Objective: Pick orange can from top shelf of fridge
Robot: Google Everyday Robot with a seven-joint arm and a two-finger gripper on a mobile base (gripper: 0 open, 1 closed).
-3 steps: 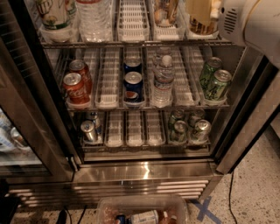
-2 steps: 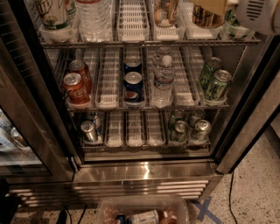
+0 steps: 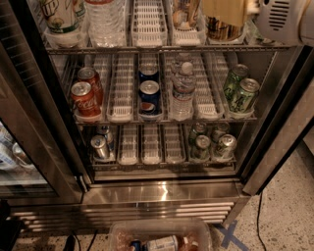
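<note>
The fridge stands open in front of me. On its top shelf the orange can stands in the right-hand lane; only its brownish lower part with dark bands shows. My gripper reaches in from the top right, and its tan end sits right over the upper part of the can and hides it. The white arm housing is at the top right corner. I cannot tell if the gripper touches the can.
Also on the top shelf are a white-and-green tall can, a water bottle, an empty lane tray and a brown-and-cream container. Lower shelves hold red cola cans, a Pepsi can, a bottle and green cans.
The white arm housing has drawn back toward the top right corner and covers less of the fridge. The tan end of the gripper stays over the right-hand lane of the top shelf.
</note>
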